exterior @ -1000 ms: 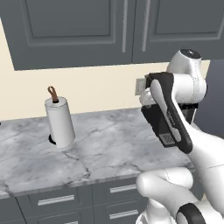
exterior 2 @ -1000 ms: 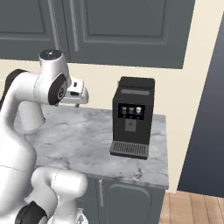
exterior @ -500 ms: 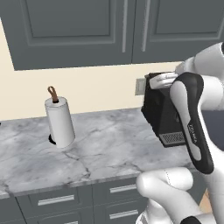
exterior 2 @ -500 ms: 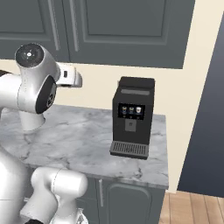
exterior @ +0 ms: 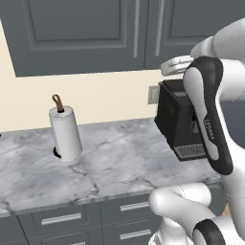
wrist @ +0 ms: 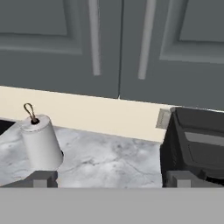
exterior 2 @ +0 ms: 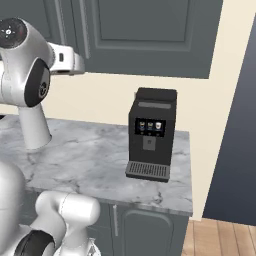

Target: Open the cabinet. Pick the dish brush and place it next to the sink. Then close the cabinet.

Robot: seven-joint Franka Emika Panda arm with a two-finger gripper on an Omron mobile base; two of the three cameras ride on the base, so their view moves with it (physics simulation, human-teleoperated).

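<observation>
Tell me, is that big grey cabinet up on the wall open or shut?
Shut. Both doors of the cabinet lie flat and flush, their silver handles side by side, nothing inside showing.

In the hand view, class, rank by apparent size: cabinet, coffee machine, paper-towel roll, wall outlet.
1. cabinet, by far the largest.
2. coffee machine, though cut off at the edge.
3. paper-towel roll.
4. wall outlet, smallest, and farther from the camera.

My arm is raised high, the forearm dropping steeply toward six o'clock in the left base view. My gripper (wrist: 111, 178) stands wide open and empty, its two fingertips (wrist: 43, 178) far apart at the hand view's bottom.
</observation>
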